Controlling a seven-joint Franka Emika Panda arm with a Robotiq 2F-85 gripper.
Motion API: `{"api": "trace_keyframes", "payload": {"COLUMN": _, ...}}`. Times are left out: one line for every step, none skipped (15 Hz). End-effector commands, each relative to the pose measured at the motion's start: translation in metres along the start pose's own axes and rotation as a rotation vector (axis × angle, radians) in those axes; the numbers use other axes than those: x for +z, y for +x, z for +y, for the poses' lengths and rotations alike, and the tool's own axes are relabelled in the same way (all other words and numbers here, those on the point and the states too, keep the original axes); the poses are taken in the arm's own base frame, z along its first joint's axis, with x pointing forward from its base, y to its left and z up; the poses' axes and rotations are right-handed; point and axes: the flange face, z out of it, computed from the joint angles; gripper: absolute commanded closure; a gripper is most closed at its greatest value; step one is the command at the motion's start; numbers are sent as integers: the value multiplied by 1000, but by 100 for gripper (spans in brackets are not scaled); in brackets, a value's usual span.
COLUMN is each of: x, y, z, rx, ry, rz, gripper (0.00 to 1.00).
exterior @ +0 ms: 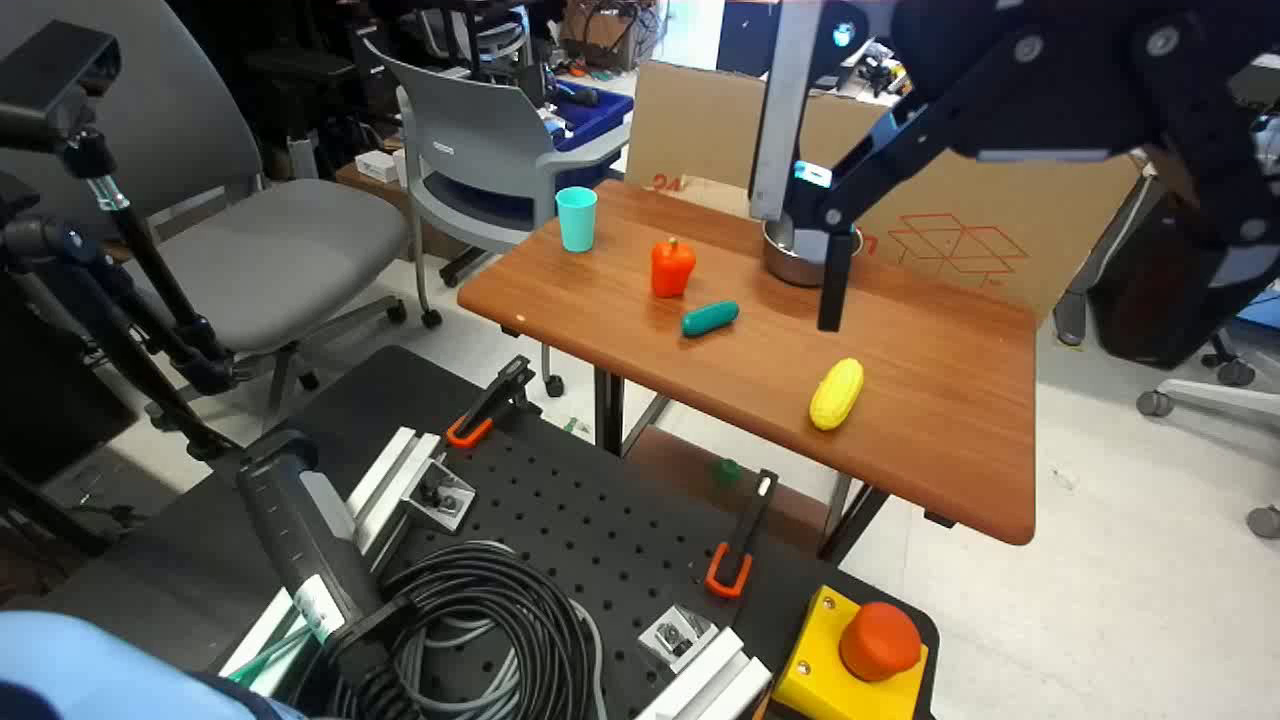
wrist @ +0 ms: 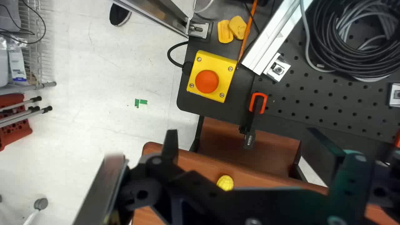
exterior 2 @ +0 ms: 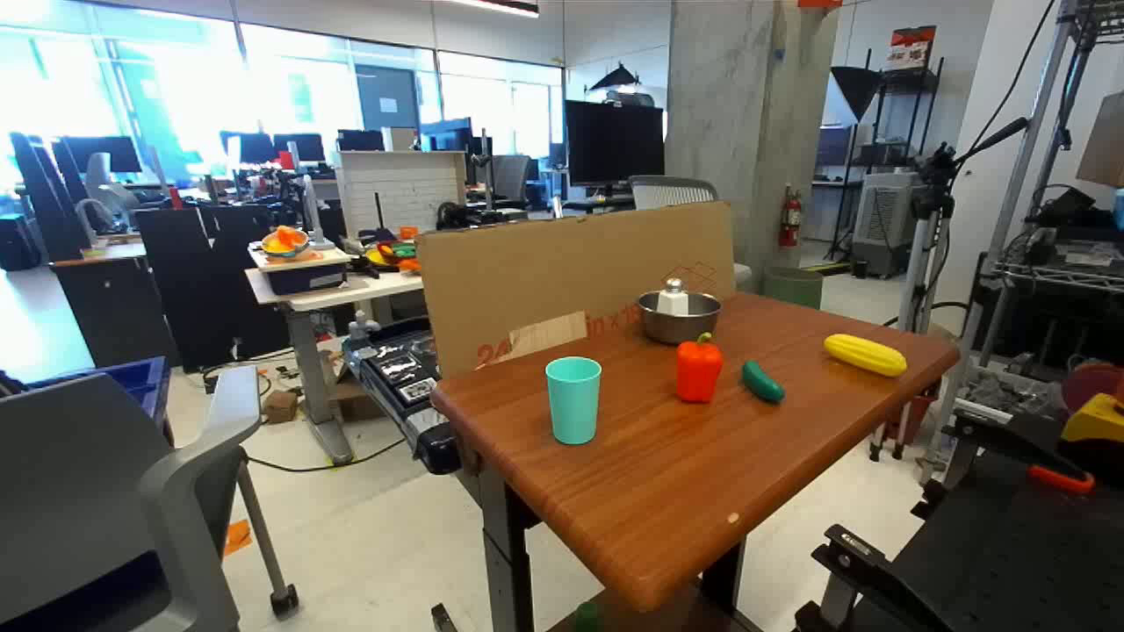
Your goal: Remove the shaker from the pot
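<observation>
The shaker (exterior 2: 673, 302) is light grey with a shiny metal top and stands upright inside the silver pot (exterior 2: 678, 329), its upper part above the rim. The pot (exterior: 793, 268) sits at the far side of the wooden table in an exterior view, partly covered by my gripper, so the shaker (exterior: 811, 245) shows only in part there. My gripper (wrist: 241, 132) is open and empty, its fingers wide apart, held high above the table and away from the pot. In the wrist view the pot and shaker are out of view.
On the table (exterior 2: 632, 491) stand a teal cup (exterior 2: 573, 400), a red-orange pepper (exterior 2: 699, 372), a green pickle-like piece (exterior 2: 762, 383) and a yellow corn cob (exterior 2: 865, 355). A cardboard panel (exterior 2: 562, 281) rises behind the pot. A yellow emergency-stop box (wrist: 212, 76) sits on the black base.
</observation>
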Motion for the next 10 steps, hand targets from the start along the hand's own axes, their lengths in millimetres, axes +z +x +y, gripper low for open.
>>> {"api": "trace_keyframes", "payload": {"x": -1, "y": 0, "z": 0, "rx": 0, "ry": 1, "rz": -1, "gripper": 0}}
{"api": "trace_keyframes", "payload": {"x": -1, "y": 0, "z": 0, "rx": 0, "ry": 1, "rz": -1, "gripper": 0}}
{"api": "trace_keyframes", "payload": {"x": -1, "y": 0, "z": 0, "rx": 0, "ry": 1, "rz": -1, "gripper": 0}}
{"api": "trace_keyframes", "payload": {"x": -1, "y": 0, "z": 0, "rx": 0, "ry": 1, "rz": -1, "gripper": 0}}
{"api": "trace_keyframes", "payload": {"x": -1, "y": 0, "z": 0, "rx": 0, "ry": 1, "rz": -1, "gripper": 0}}
{"api": "trace_keyframes", "payload": {"x": -1, "y": 0, "z": 0, "rx": 0, "ry": 1, "rz": -1, "gripper": 0}}
{"api": "trace_keyframes", "payload": {"x": 3, "y": 6, "z": 4, "rx": 11, "ry": -17, "rz": -8, "gripper": 0}}
{"api": "trace_keyframes", "payload": {"x": 8, "y": 15, "z": 8, "rx": 40, "ry": -30, "rz": 6, "gripper": 0}}
{"api": "trace_keyframes", "payload": {"x": 14, "y": 27, "z": 12, "rx": 63, "ry": -30, "rz": 22, "gripper": 0}}
{"api": "trace_keyframes", "payload": {"x": 20, "y": 41, "z": 13, "rx": 80, "ry": -17, "rz": 47, "gripper": 0}}
